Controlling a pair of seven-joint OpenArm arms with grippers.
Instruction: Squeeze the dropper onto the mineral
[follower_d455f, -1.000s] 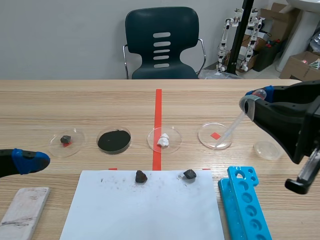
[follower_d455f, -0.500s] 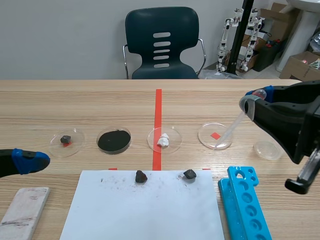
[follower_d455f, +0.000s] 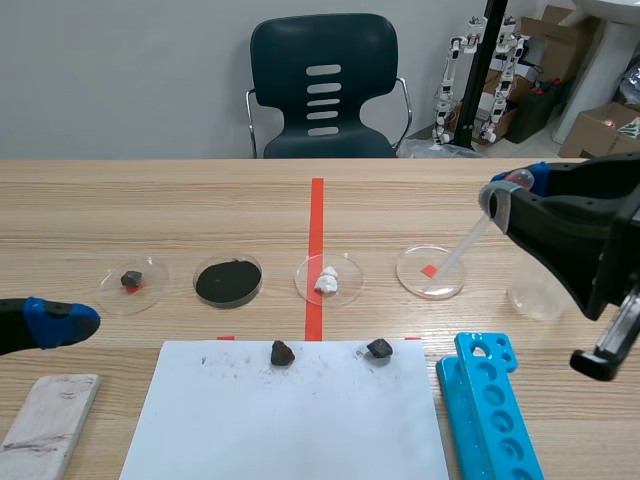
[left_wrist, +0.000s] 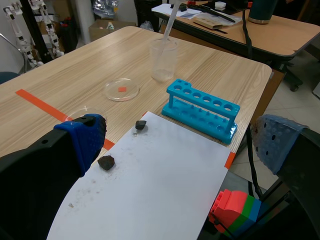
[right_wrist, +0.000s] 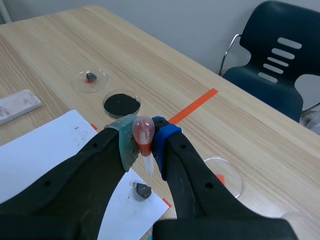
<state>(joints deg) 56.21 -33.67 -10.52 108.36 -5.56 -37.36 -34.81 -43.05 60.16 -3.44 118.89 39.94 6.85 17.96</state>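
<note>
On the surface (follower_d455f: 150, 200), your white sheet (follower_d455f: 290, 425) carries two dark minerals (follower_d455f: 282, 352). Your right jaws pinch the dropper (right_wrist: 143, 134) by its bulb, tip seemingly above the clear dish (follower_d455f: 412, 262), well apart from the nearer mineral (follower_d455f: 379, 348); left jaws are spread. Tighten that pinch on the way over and drops fall short, off target. Whether the stem holds liquid is hard to tell.

Table: light wooden table (follower_d455f: 200, 200)
Seat: dark blue plastic chair (follower_d455f: 323, 85) behind it
Wall: plain grey wall (follower_d455f: 120, 70)
Corner: brown cardboard boxes (follower_d455f: 600, 125)
</note>
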